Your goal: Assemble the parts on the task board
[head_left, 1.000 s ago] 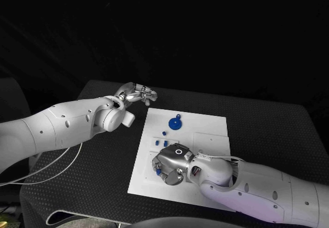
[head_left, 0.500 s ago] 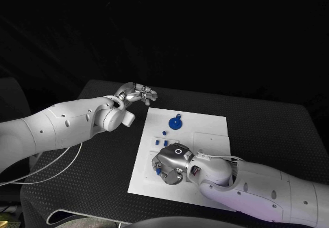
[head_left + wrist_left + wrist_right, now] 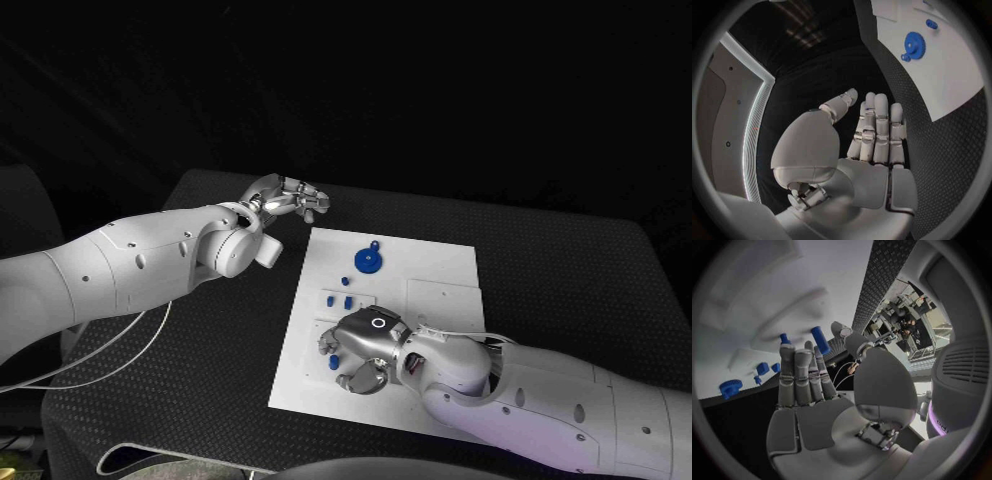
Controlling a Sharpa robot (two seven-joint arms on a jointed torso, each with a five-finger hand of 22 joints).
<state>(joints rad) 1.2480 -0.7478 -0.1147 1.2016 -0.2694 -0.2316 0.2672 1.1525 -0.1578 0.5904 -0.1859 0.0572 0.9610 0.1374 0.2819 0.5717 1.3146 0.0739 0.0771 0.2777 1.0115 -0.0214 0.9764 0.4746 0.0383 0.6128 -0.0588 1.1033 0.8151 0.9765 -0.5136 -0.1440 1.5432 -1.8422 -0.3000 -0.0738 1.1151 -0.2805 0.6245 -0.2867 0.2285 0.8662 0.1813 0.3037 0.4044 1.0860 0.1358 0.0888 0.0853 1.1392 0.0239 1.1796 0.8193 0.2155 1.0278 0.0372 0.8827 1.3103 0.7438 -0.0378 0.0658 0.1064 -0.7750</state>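
Observation:
The white task board (image 3: 433,300) lies in the middle of the table. A blue gear (image 3: 371,261) sits at its far end, with several small blue pieces (image 3: 340,298) a little nearer. My right hand (image 3: 368,350) hovers over the board's near left part, fingers apart and holding nothing. In the right wrist view a blue peg (image 3: 820,340) stands upright on the board (image 3: 767,290) between the fingers (image 3: 798,375) and the thumb; whether they touch it I cannot tell. A second blue piece (image 3: 784,338) shows just past the fingertips. My left hand (image 3: 289,195) is raised beyond the board's far left corner, open and empty.
The black table (image 3: 562,270) has bare room to the right of the board. In the left wrist view the gear (image 3: 914,42) lies on the board (image 3: 942,75), well away from the left hand (image 3: 873,135). A white cable (image 3: 130,345) hangs by the left arm.
My right hand has drawn back slightly toward me and its fingers have spread, uncovering more of the blue peg between them. The left hand has not moved.

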